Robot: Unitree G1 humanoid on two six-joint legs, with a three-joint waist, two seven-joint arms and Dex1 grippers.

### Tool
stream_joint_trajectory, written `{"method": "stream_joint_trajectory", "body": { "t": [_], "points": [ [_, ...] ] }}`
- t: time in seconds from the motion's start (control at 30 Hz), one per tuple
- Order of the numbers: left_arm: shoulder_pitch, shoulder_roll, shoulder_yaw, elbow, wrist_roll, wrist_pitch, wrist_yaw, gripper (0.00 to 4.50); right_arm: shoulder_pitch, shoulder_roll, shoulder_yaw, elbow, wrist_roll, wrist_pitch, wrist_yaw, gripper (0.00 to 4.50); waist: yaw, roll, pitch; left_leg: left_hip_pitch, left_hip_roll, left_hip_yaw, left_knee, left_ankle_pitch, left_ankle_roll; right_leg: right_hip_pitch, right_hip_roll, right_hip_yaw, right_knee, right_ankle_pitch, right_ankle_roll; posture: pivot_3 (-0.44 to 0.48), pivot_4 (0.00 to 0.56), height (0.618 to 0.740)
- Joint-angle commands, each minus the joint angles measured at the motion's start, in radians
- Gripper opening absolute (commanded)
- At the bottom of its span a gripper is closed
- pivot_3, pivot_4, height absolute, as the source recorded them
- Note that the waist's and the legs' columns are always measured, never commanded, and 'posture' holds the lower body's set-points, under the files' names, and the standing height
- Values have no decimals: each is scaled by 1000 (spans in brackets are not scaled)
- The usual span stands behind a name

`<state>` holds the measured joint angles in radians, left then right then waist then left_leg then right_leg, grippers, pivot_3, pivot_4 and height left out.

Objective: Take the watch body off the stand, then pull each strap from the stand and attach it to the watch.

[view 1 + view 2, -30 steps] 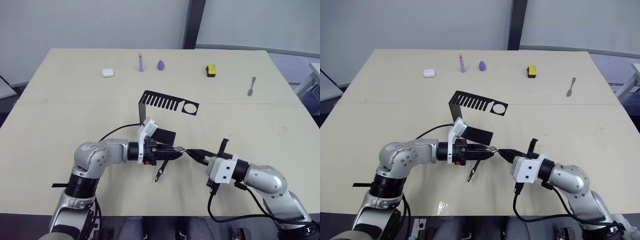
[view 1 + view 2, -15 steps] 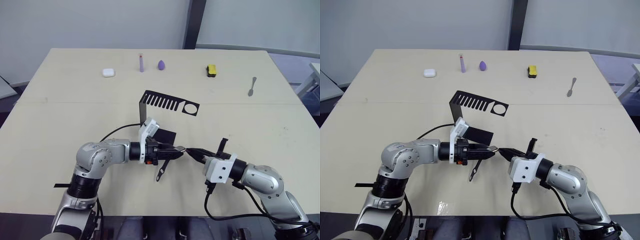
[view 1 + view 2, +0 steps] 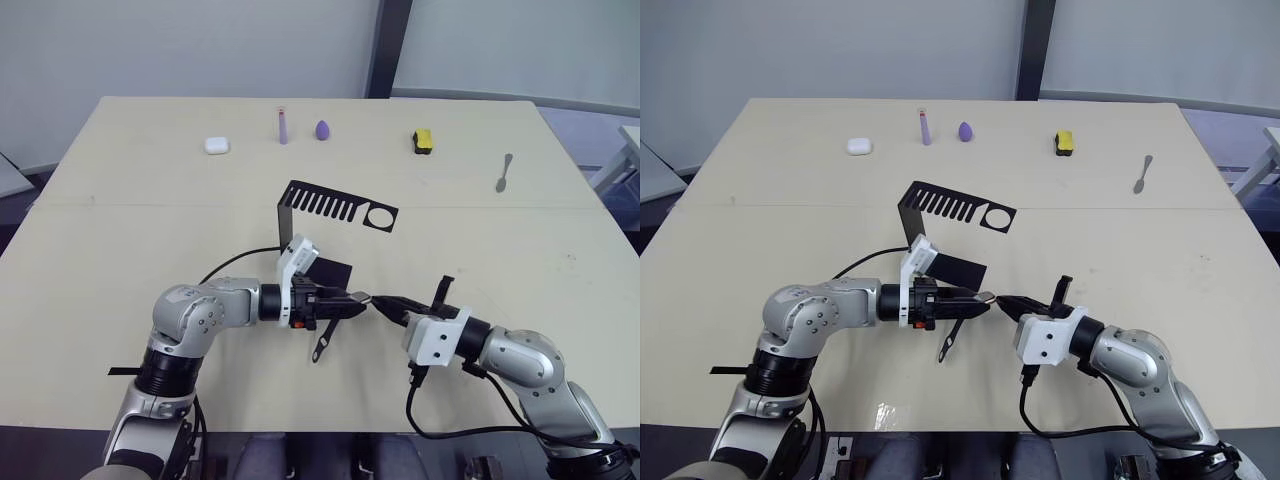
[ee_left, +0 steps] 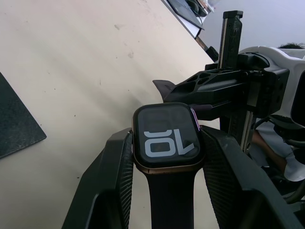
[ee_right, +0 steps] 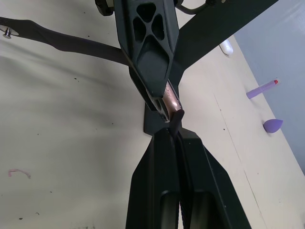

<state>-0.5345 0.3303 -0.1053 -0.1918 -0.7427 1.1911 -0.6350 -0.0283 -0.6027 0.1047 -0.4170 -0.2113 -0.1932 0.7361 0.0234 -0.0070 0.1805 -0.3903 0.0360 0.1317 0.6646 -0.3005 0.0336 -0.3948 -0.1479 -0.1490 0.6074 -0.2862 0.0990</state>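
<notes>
My left gripper [image 3: 352, 300] is shut on the watch body [image 4: 167, 136], a black screen with white digits and a pale gold rim. One dark strap [image 3: 322, 343] hangs from the watch down to the table. The second strap [image 5: 177, 118] is clamped in my shut right gripper [image 3: 392, 306], and its tip meets the free edge of the watch body [image 3: 363, 298]. That strap's free end [image 3: 446, 290] shows by the right gripper's fingertips. The black stand [image 3: 335, 205] sits just beyond both grippers, its slotted top plate bare.
Along the far edge lie a white earbud case [image 3: 216, 145], a purple pen [image 3: 282, 125], a purple egg shape [image 3: 321, 129] and a yellow-and-black block [image 3: 422, 141]. A spoon [image 3: 503, 172] lies at the far right. The stand's flat base [image 3: 332, 270] is behind my left gripper.
My right gripper has crept left, bringing the strap's tip up to the watch body. The left gripper and watch have hardly moved.
</notes>
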Motion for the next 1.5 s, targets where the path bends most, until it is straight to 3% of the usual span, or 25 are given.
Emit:
{"method": "stream_joint_trajectory", "body": {
  "t": [0.03,1.5],
  "points": [
    [-12,-38,-46,-60,-32,5,-18,1586,-30,15,41,-33,8,-34,-14,0,0,0,0,0,0,0,0,0,0,0,0,0,0,0,0,0,150,740],
    [-7,-62,-49,-47,-5,3,-7,1586,-90,46,66,15,-19,-11,-19,0,-1,0,0,0,0,0,0,0,0,0,0,0,0,0,0,0,150,740]
  ]
}}
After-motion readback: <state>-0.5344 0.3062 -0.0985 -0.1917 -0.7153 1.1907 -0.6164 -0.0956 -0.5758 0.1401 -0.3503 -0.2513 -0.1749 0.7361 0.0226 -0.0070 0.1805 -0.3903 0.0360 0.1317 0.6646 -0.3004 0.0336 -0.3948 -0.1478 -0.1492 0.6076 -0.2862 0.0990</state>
